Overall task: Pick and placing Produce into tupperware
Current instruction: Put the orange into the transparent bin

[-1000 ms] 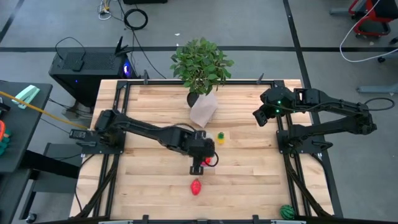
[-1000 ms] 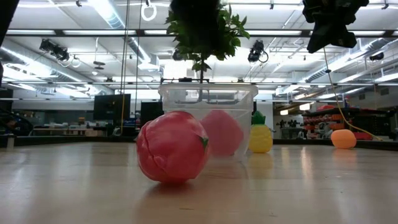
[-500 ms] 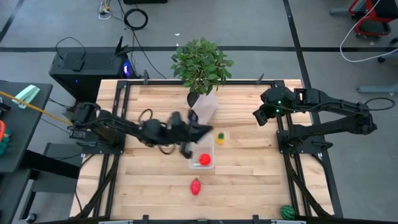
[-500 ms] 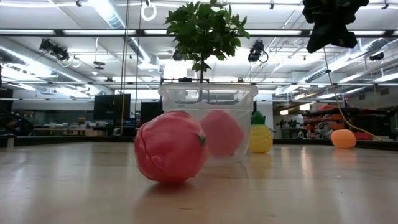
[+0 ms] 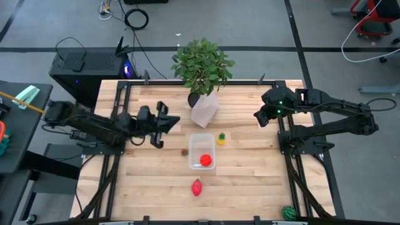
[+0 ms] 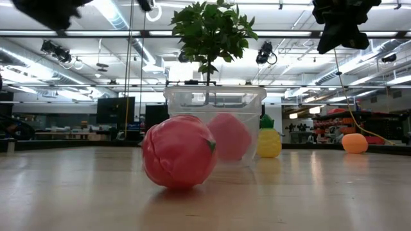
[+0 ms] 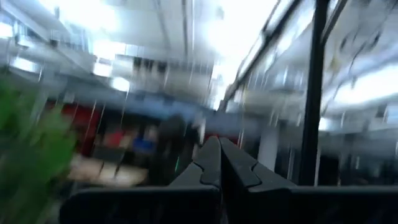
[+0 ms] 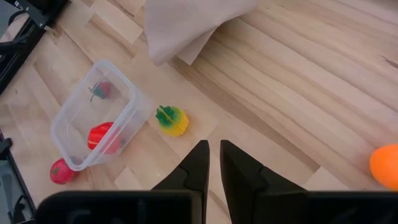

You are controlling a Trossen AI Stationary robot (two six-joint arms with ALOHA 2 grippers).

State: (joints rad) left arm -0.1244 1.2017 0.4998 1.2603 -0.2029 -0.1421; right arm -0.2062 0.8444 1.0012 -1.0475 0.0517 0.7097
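Observation:
The clear tupperware (image 5: 202,150) stands mid-table with one red fruit (image 5: 205,160) lying in it. A tiny red piece (image 5: 184,151) lies on the wood by its left wall. A pinkish-red fruit (image 5: 197,187) rests nearer the front edge, and a yellow pineapple (image 5: 221,138) sits right of the tub. An orange fruit (image 8: 385,165) lies far off, and a striped green one (image 5: 287,212) lies at the front right corner. My left gripper (image 5: 170,120) is shut and empty, raised left of the tub and pointing upward. My right gripper (image 5: 259,117) waits over the right side, its fingers (image 8: 198,163) close together and empty.
A leafy potted plant (image 5: 202,65) in a pale wrapped pot (image 5: 204,110) stands at the far middle, just behind the tub. Black frame rails (image 5: 119,156) run along the table's left and right sides. Apart from the pinkish-red fruit, bare wood lies between the tub and the front edge.
My left gripper has drawn back from over the tupperware toward the table's left edge. It has tipped from pointing down to pointing upward and stays shut. The red fruit stays in the tub. My right arm has kept still.

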